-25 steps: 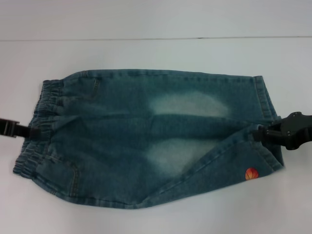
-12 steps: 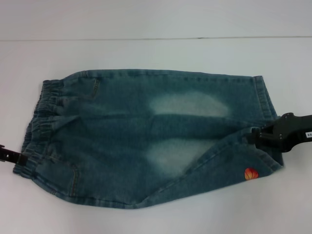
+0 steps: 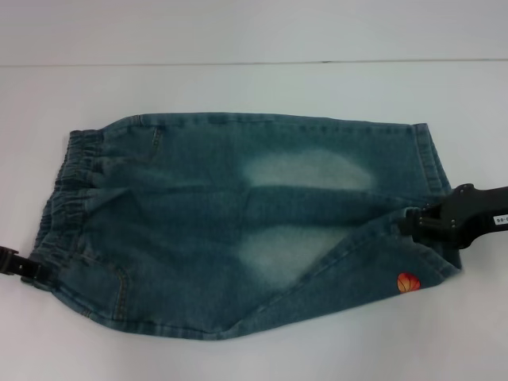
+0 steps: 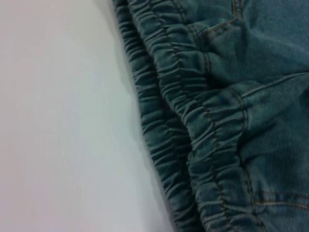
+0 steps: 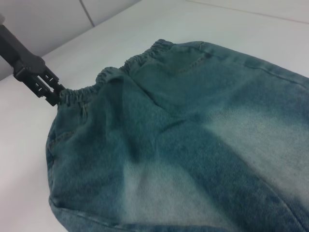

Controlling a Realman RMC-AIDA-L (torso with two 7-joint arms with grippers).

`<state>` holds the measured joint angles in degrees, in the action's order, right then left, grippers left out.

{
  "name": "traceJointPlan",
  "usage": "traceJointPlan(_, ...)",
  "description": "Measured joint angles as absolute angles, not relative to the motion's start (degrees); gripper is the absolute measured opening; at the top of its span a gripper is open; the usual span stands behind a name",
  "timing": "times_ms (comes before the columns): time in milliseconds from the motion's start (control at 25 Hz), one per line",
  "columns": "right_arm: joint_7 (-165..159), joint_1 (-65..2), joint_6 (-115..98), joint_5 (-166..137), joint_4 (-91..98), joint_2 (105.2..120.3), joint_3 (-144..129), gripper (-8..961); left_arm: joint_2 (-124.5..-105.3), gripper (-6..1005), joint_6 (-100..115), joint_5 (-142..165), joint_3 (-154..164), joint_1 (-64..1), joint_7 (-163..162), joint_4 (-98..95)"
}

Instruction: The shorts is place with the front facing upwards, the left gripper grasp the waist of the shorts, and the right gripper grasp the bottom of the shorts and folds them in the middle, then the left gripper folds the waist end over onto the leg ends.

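The blue denim shorts [image 3: 238,222] lie flat on the white table [image 3: 254,87], with the legs side by side. The elastic waist [image 3: 67,198] is on the left and the leg ends [image 3: 432,198] on the right, with an orange logo [image 3: 408,282] near the lower hem. My left gripper [image 3: 32,274] sits at the lower corner of the waist, touching the elastic edge. It also shows in the right wrist view as the left gripper [image 5: 48,89] against the waistband [image 5: 116,72]. The left wrist view shows the gathered waistband [image 4: 193,121]. My right gripper [image 3: 409,222] holds the leg hem at the fold.
White table surface surrounds the shorts on all sides. The table's far edge [image 3: 254,62] runs across the back. Nothing else lies on the table.
My left gripper has slid along the waist from its middle to its lower corner. My right gripper has shifted slightly left and down at the leg hem. The shorts have barely moved.
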<state>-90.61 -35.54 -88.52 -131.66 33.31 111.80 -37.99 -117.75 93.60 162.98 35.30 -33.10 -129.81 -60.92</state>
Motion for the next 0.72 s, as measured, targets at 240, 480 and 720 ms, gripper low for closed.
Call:
traceJointPlan(240, -90.62, -35.53, -88.28, -131.66, 33.31, 111.88, -38.42, 33, -118.37, 518, 92.51, 162.48, 36.14, -32.99, -129.13, -61.28)
traceJointPlan(480, -90.64, -35.38, -88.28, -131.66, 33.31, 111.88, -38.42, 34, -118.39, 364, 92.73, 162.69, 36.78, -33.17, -129.06, -60.75)
traceJointPlan(720, -90.62, -35.46, -88.28, -131.66, 33.31, 111.88, -38.40, 34, -118.47, 178, 93.28, 162.46, 36.91, -33.21, -129.04, -60.73)
